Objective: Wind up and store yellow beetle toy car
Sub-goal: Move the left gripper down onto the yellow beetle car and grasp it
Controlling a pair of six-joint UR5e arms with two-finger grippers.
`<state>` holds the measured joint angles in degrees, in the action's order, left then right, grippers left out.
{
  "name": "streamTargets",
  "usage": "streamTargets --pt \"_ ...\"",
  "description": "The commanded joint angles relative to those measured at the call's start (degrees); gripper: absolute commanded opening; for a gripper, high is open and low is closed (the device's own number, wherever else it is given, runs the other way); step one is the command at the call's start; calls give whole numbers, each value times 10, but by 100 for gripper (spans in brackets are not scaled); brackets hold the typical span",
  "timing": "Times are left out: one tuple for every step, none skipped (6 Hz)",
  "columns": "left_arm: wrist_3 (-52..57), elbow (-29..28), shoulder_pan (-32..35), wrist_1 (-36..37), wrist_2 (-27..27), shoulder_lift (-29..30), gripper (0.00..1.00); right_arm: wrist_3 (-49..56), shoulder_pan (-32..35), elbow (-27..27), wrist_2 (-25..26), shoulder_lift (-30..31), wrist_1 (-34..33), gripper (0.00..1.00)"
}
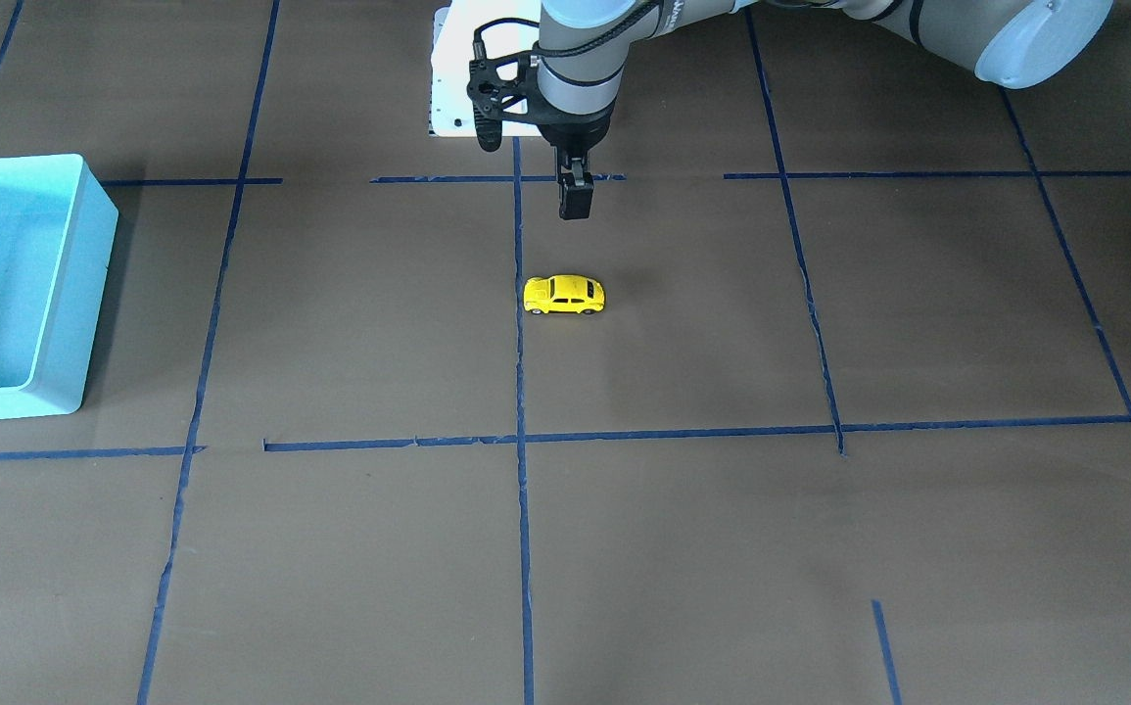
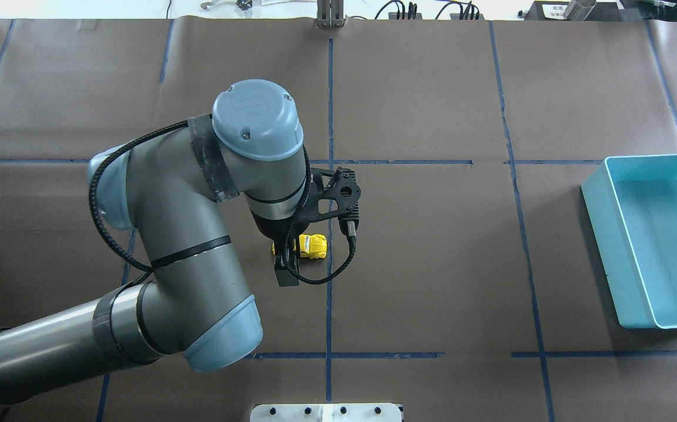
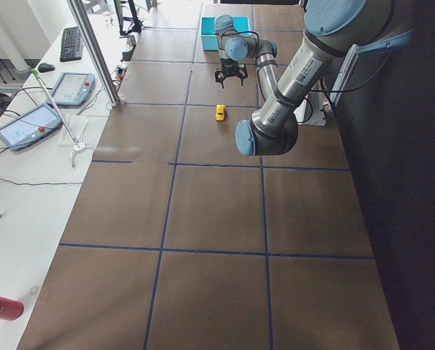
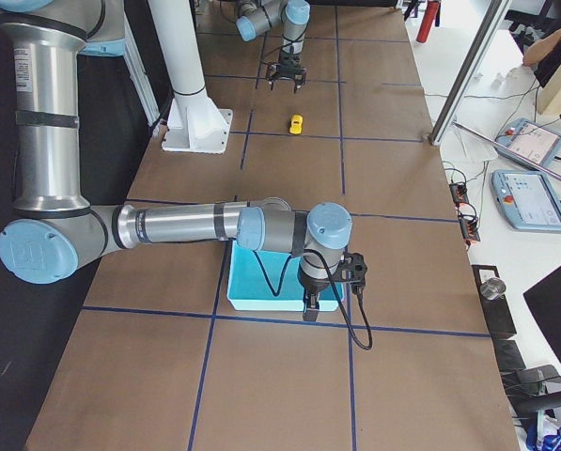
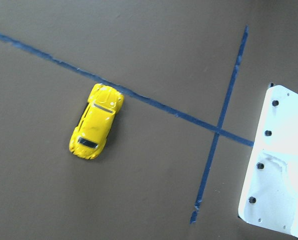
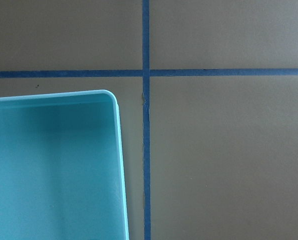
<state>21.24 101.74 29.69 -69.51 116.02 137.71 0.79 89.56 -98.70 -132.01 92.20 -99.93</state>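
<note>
The yellow beetle toy car [image 1: 565, 295] stands on its wheels on the brown table beside a blue tape line, also seen in the overhead view [image 2: 313, 246] and the left wrist view [image 5: 96, 121]. My left gripper [image 1: 575, 206] hangs above the table just on the robot's side of the car, not touching it, and its spread fingers hold nothing. The right gripper [image 4: 311, 308] hovers over the outer edge of the turquoise bin [image 4: 261, 306]. It shows only in the exterior right view, so I cannot tell its state.
The empty turquoise bin [image 2: 602, 246] sits on the table to the robot's right, its corner in the right wrist view [image 6: 120, 165]. A white base plate [image 1: 457, 69] lies at the robot's edge. Blue tape lines grid the brown table. Screens and cables rest on a side table.
</note>
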Motion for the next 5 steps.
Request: streamTargets --pt "42 -80 -1 -6 -60 32 100 0 0 0 0 0 0 100" --pt "41 -123 -13 -6 -84 50 100 0 0 0 0 0 0 100" --pt "36 -140 -28 -6 -126 62 100 0 0 0 0 0 0 100" --pt "35 -178 -34 -6 -136 91 100 -1 0 0 0 0 0 100" --pt "35 -195 -44 -12 -153 99 100 -1 0 0 0 0 0 100"
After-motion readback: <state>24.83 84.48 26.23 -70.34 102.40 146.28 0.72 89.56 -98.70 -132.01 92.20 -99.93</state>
